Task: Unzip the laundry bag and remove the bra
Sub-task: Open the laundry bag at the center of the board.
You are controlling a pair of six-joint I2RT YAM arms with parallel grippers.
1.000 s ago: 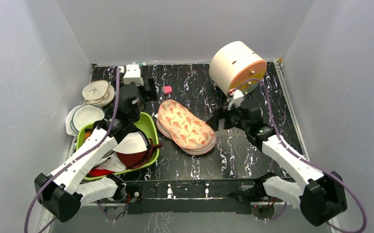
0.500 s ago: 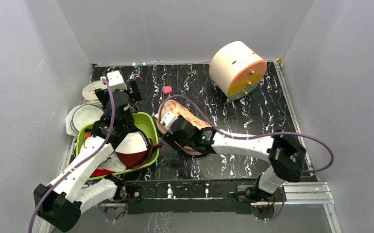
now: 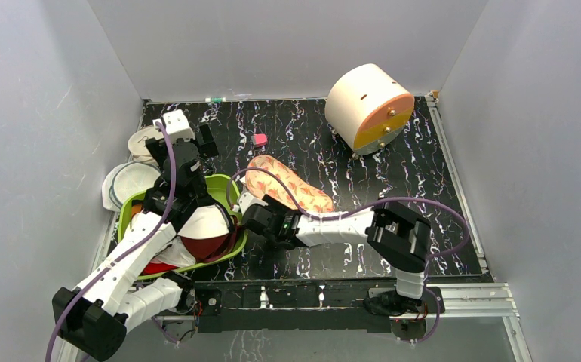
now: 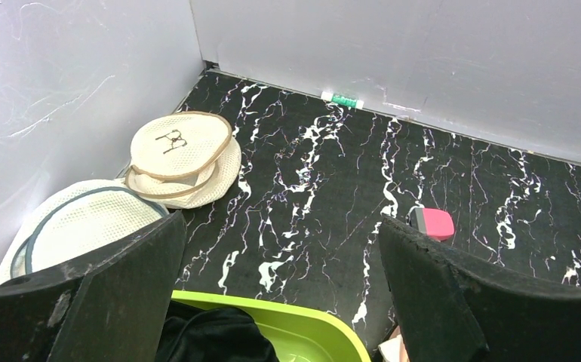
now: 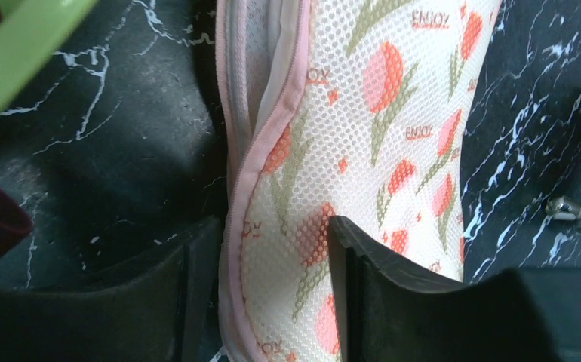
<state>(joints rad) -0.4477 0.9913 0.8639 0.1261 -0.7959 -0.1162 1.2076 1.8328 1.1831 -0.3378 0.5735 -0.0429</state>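
A narrow strip of table (image 3: 423, 173) parts the green basin (image 3: 232, 191) from the laundry bag (image 3: 291, 188); the right gripper (image 5: 272, 241) straddles the bag's edge there. Behind the bag lies open table, bar one pink block (image 3: 259, 139).

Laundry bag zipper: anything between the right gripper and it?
Nothing visible. In the right wrist view the right gripper is closing, with its fingers either side of the laundry bag at its pink zipper edge, and only bag fabric in the gap. The lime-green basin rim lies off to the side, not between.

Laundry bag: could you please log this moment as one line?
right fingers: closing, astride laundry bag zipper edge | left fingers: open, by green basin
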